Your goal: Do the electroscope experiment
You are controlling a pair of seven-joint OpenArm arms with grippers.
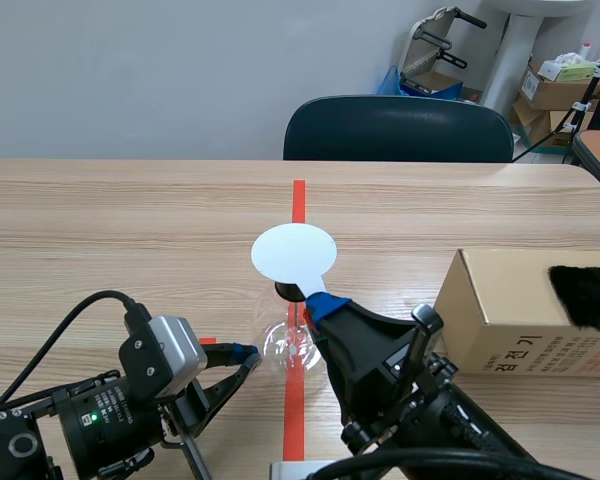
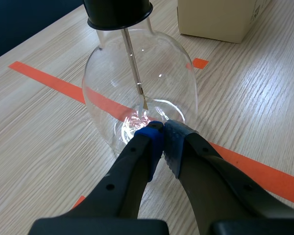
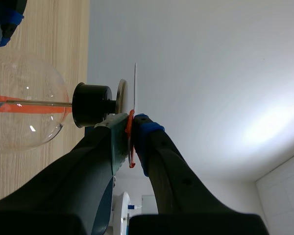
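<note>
The electroscope is a clear glass flask with a black stopper, standing on the orange-red tape line. In the left wrist view a thin metal rod hangs from the stopper inside the flask. My left gripper is shut on nothing, its tips against the flask's lower wall. My right gripper is shut on the thin handle of a white disc. It holds the disc just above the small metal plate on the stopper.
A brown cardboard box stands to the right of the flask, with a black furry piece lying on it. A dark chair stands behind the far table edge. Boxes and equipment stand in the back right corner.
</note>
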